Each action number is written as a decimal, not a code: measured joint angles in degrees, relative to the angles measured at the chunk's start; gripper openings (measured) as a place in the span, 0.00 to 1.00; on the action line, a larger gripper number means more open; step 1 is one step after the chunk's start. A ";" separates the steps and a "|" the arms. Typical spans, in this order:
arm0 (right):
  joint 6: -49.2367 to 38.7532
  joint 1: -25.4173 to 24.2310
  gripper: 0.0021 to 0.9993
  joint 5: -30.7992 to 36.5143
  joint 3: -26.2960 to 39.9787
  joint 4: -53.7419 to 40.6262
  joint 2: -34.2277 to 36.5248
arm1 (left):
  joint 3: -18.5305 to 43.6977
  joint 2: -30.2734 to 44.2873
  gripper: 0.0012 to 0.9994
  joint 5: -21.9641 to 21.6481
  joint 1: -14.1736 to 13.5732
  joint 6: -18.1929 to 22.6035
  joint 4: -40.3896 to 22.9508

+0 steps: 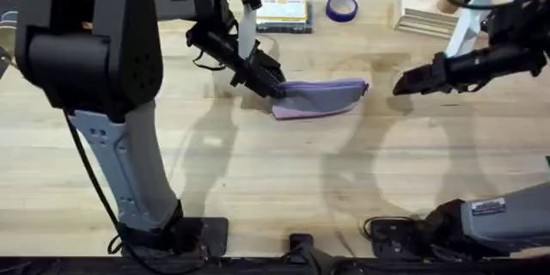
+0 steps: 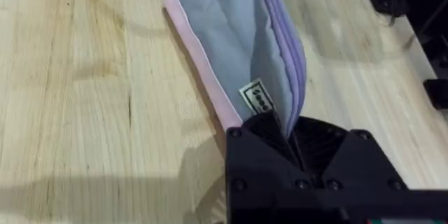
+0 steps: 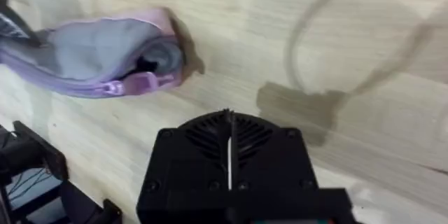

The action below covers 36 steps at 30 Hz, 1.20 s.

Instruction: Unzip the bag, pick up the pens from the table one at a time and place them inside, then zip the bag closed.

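Wooden table bears bag, left gripper clamping its end; right wrist reveals zipper pull

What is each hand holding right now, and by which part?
The left hand pinches the bag at its end, by the label. The right hand is shut on nothing, apart from the bag's other end.

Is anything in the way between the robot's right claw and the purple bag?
Nothing visible is. Bare table lies between the right gripper and the bag. The left gripper is clamped on the bag's far end, away from the right gripper.
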 joint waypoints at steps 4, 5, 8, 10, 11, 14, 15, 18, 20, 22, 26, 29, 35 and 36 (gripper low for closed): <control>0.01 0.00 0.03 -1.86 0.71 -0.82 -5.62 | 0.00 0.00 0.04 0.00 0.00 0.01 0.01; 0.00 0.00 0.03 -2.03 0.72 -0.98 -6.89 | 0.00 0.00 0.04 0.00 0.00 0.00 0.01; 0.00 0.17 0.03 -2.38 0.72 -1.48 -10.38 | 0.00 0.01 0.04 0.00 0.00 0.00 0.01; 0.00 0.56 0.03 -2.41 0.74 -1.89 -12.67 | 0.00 0.00 0.04 0.00 0.00 0.02 0.00; 0.00 1.02 0.03 -2.43 0.74 -2.18 -13.91 | 0.00 0.01 0.04 0.00 0.00 0.01 0.01; 0.02 3.15 0.06 -2.47 0.83 -3.16 -17.16 | 0.00 0.01 0.04 0.00 0.00 0.00 0.01; -0.05 3.97 0.14 -2.55 0.85 -3.50 -18.14 | 0.00 0.02 0.04 0.00 0.00 0.00 0.01; -0.22 6.30 0.43 -2.60 0.87 -4.66 -20.91 | 0.00 0.01 0.04 0.00 0.00 0.00 0.01; -0.20 7.41 0.70 -2.59 0.90 -5.43 -22.40 | 0.00 0.00 0.04 0.00 0.00 0.00 0.01; -0.32 8.24 0.96 -2.59 0.90 -6.07 -23.90 | 0.00 0.00 0.04 0.00 0.00 0.00 0.01; -0.24 8.92 1.00 -2.59 0.90 -6.91 -27.52 | 0.00 0.00 0.04 0.00 0.00 0.01 0.01; -0.24 8.92 1.00 -2.59 0.90 -6.99 -28.98 | 0.00 0.00 0.04 0.00 0.00 0.01 0.01; -0.24 8.92 1.00 -2.59 0.92 -7.10 -29.82 | 0.00 0.00 0.78 0.23 0.02 0.00 -0.47; -0.24 8.92 1.00 -2.59 0.92 -7.10 -29.82 | 0.00 0.00 0.93 0.26 0.02 -0.10 -0.49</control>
